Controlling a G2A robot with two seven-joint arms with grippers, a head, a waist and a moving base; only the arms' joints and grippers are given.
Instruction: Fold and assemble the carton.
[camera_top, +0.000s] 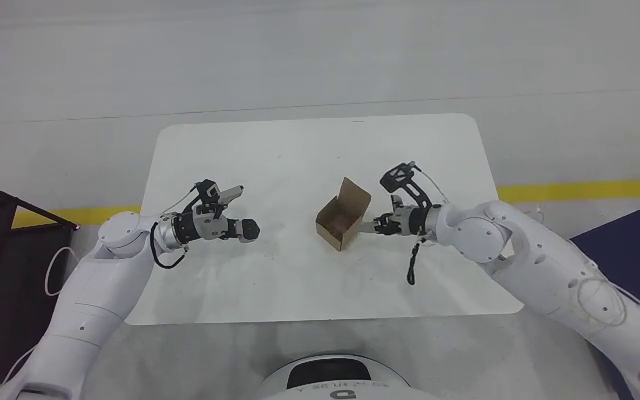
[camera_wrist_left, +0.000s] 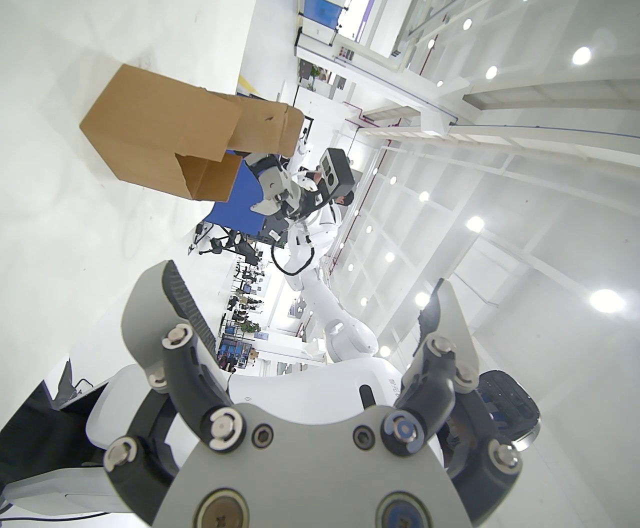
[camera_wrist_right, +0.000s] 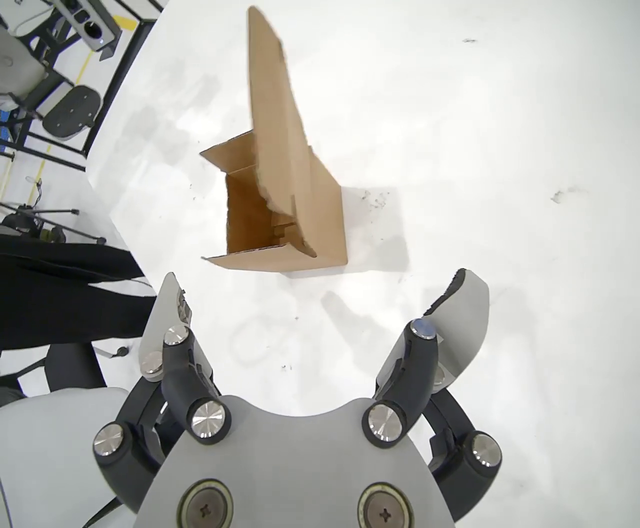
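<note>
Gaping wide and empty, both flank the carton (camera_top: 338, 218): right end effector (camera_wrist_right: 317, 280) near, left end effector (camera_wrist_left: 302, 275) farther.

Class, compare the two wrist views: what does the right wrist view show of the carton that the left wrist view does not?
Right wrist view: the carton, its open inside and raised flap, right gripper open before it. Left wrist view: its closed outer walls, left gripper open, right gripper beyond it. Both: the carton standing on the white table.
</note>
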